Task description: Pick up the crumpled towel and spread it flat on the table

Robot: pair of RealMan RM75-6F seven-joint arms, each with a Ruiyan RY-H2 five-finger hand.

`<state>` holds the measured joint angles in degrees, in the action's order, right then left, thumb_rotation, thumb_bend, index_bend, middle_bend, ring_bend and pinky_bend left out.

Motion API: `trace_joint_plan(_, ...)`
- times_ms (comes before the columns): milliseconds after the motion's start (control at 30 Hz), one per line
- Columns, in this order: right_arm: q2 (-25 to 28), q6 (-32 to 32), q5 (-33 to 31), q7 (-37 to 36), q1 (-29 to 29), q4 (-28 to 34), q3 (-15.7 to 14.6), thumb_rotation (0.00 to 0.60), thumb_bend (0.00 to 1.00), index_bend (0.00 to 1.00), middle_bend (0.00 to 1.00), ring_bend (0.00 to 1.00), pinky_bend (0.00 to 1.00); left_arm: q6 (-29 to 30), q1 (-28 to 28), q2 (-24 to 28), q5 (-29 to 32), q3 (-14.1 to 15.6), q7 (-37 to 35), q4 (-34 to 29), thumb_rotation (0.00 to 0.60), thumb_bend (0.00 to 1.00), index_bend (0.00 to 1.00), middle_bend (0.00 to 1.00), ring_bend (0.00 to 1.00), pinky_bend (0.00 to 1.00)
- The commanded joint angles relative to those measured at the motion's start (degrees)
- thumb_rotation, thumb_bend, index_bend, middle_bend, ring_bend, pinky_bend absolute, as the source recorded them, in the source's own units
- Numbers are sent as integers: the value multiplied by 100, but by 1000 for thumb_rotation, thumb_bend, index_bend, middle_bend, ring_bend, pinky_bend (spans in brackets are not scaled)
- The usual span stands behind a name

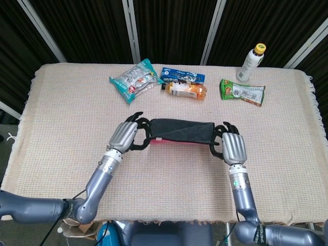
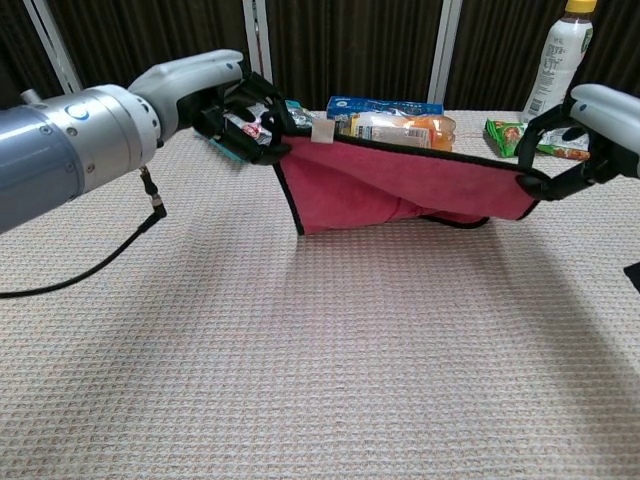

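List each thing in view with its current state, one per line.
towel: held stretched between both hands, lower edge sagging onto the table
left robot hand: pinching the towel's left corner
right robot hand: pinching the towel's right corner
bottle: upright, capped
orange bottle: lying on its side
teal packet: lying flat
blue packet: lying flat
green packet: lying flat
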<state>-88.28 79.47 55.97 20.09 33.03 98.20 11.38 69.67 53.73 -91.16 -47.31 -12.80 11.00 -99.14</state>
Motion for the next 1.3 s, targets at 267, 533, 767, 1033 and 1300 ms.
trace_joint_plan(267,30,171,474,-54,-413,300,-400,600,501,718,332,151,163,215,-580,31,-642,402,-180,-492,600,527,652,294,81,137)
trace_joint_plan(533,60,269,903,-43,-708,473,-709,600,501,719,332,152,163,265,-925,36,-1083,634,-226,-814,600,526,655,294,81,137)
trace_joint_plan(767,103,297,1089,-17,-923,552,-850,600,501,719,332,152,163,240,-1176,97,-1397,797,-265,-969,600,526,654,295,81,137)
trace_joint_plan(1033,129,363,1353,106,-1123,769,-968,600,501,719,332,152,163,237,-1418,216,-1773,905,-309,-1198,600,526,654,295,81,137)
trace_joint_plan(1300,126,432,1565,363,-1250,976,-1017,600,501,718,332,151,163,233,-1621,341,-2021,971,-355,-1341,600,526,654,295,81,137)
